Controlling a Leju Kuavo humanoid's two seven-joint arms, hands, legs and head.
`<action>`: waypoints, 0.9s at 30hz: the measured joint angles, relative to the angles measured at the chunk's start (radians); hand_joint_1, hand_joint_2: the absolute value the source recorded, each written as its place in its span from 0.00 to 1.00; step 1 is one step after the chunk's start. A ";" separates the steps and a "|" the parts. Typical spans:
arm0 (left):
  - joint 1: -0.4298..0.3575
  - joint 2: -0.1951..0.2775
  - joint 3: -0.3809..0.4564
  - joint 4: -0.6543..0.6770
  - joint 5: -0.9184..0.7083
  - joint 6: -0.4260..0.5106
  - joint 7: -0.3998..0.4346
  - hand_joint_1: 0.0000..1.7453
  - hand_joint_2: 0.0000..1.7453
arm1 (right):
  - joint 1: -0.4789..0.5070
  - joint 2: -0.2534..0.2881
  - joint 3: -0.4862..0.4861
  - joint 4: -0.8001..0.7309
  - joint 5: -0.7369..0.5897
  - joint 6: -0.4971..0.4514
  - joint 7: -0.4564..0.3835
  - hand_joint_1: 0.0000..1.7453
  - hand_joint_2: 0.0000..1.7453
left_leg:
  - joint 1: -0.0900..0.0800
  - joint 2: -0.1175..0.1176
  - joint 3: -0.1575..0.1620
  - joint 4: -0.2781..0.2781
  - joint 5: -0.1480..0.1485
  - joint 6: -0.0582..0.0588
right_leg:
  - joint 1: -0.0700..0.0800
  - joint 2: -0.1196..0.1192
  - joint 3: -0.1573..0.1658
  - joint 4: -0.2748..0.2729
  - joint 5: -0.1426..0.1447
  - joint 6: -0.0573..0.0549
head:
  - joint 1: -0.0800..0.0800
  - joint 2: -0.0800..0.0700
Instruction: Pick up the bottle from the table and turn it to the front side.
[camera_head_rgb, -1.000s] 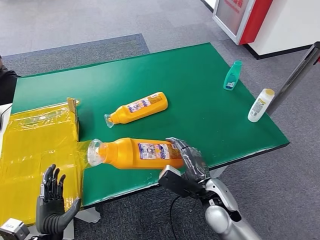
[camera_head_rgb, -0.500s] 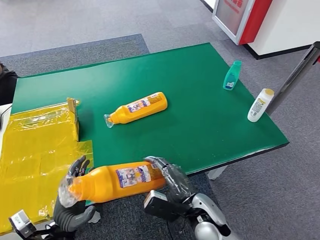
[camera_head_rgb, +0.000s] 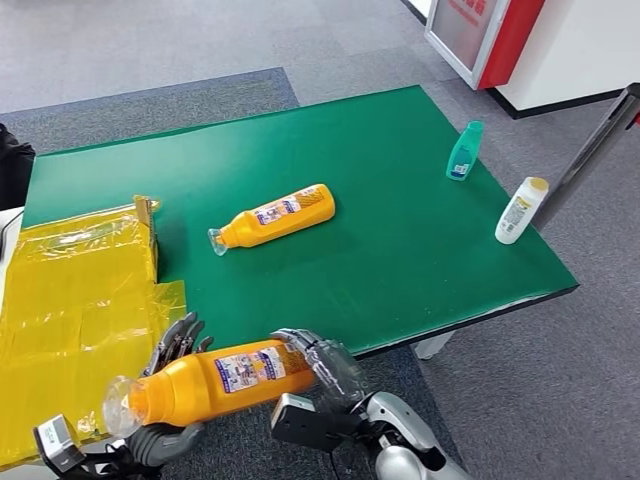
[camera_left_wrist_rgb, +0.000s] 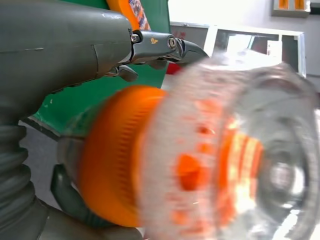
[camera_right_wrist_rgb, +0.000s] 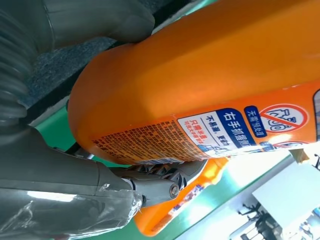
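Observation:
An orange bottle with a clear cap and a printed label lies level in the air, in front of the green table's near edge. My right hand grips its base end, with the label beside my fingers in the right wrist view. My left hand is open around the neck end, fingers behind it and thumb below. In the left wrist view the cap points at the camera, and the left hand's fingers stretch straight past the orange neck.
A second orange bottle lies mid-table. A teal bottle and a white bottle lie near the right edge. A yellow plastic bag covers the table's left end. A metal pole slants at the right.
The bottle came off the table toward me and to the left, carried by my right hand. My left hand moved right to its neck end, still open.

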 joint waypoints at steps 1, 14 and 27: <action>-0.002 0.003 -0.004 -0.001 0.005 0.000 0.002 0.42 1.00 | -0.002 0.000 0.006 0.007 0.000 0.000 0.000 1.00 1.00 | 0.000 0.000 0.000 0.000 0.000 0.000 | 0.000 0.000 0.000 0.000 0.000 0.000 | 0.000 0.000; 0.008 0.013 -0.030 -0.041 -0.160 0.303 0.086 1.00 1.00 | 0.034 -0.010 0.029 0.023 0.025 -0.031 0.016 0.00 1.00 | 0.000 0.000 -0.002 0.000 0.000 0.000 | 0.000 0.000 0.000 0.000 0.000 0.000 | 0.000 0.000; 0.010 0.014 -0.029 -0.050 -0.167 0.309 0.090 1.00 1.00 | 0.051 -0.014 0.029 0.009 0.025 -0.033 0.015 0.00 1.00 | 0.000 0.000 -0.001 0.000 0.000 0.000 | 0.000 0.000 0.000 0.000 0.000 0.000 | 0.000 0.000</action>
